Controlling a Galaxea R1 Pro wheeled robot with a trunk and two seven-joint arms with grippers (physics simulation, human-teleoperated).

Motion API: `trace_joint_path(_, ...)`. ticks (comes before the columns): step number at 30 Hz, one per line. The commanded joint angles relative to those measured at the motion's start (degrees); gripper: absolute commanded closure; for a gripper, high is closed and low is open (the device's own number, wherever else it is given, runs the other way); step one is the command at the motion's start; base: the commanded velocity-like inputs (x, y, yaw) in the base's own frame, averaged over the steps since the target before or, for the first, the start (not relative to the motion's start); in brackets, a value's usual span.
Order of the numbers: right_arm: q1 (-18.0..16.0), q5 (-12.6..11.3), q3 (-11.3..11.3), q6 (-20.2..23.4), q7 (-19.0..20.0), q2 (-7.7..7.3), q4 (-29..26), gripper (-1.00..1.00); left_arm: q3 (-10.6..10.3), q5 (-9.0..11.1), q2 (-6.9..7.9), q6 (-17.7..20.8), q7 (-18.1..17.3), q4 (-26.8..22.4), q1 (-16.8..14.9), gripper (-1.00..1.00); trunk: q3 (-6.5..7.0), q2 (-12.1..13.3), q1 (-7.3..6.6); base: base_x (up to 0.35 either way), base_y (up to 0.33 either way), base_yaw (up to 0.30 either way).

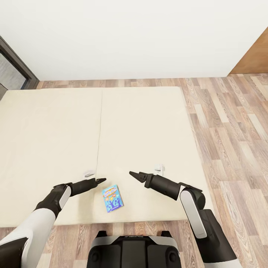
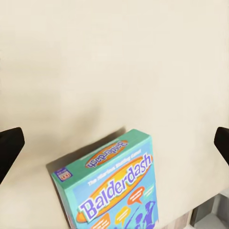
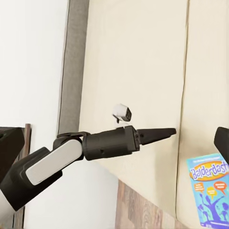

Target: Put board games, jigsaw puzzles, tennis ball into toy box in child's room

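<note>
A: Well, where did the board game (image 1: 112, 198) lie?

B: Flat on the cream bed (image 1: 48, 141), near the edge closest to the robot, its light blue "Balderdash" cover facing up.

A: And the two arms?

B: The left tool (image 1: 100, 180) hovered just beside the box's upper left corner; its fingers looked drawn to one point in the head view, yet spread wide at the wrist camera's edges, so I cannot tell. The right tool (image 1: 133, 174) hung over the mattress, fingers (image 3: 9, 145) apart, gripping nothing.

A: Surroundings?

B: Wood-plank floor (image 1: 230, 123) and a white wall (image 1: 134, 37).
</note>
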Motion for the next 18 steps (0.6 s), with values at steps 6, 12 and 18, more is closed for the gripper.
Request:
trace_joint_path(6, 0.0, -0.2, -0.1, 0.4, -0.1, 0.00, 0.0, -1.00, 0.1, 0.3, -0.20, 1.6, 0.3, 0.1, 0.0, -1.00, -0.05, -0.1, 0.02, 0.000, 0.000, 0.000)
trace_joint_path(12, 0.0, -0.4, -0.1, 0.5, -0.1, 0.00, 0.0, -1.00, 0.1, 0.3, -0.33, 5.4, 1.9, 0.1, 0.0, -1.00, -0.05, -0.1, 0.02, 0.000, 0.000, 0.000)
trace_joint_path(18, 0.0, -0.4, -0.1, 0.5, -0.1, 0.00, 0.0, -1.00, 0.1, 0.3, -0.18, 6.6, 2.8, 0.1, 0.0, -1.00, -0.05, -0.1, 0.02, 0.000, 0.000, 0.000)
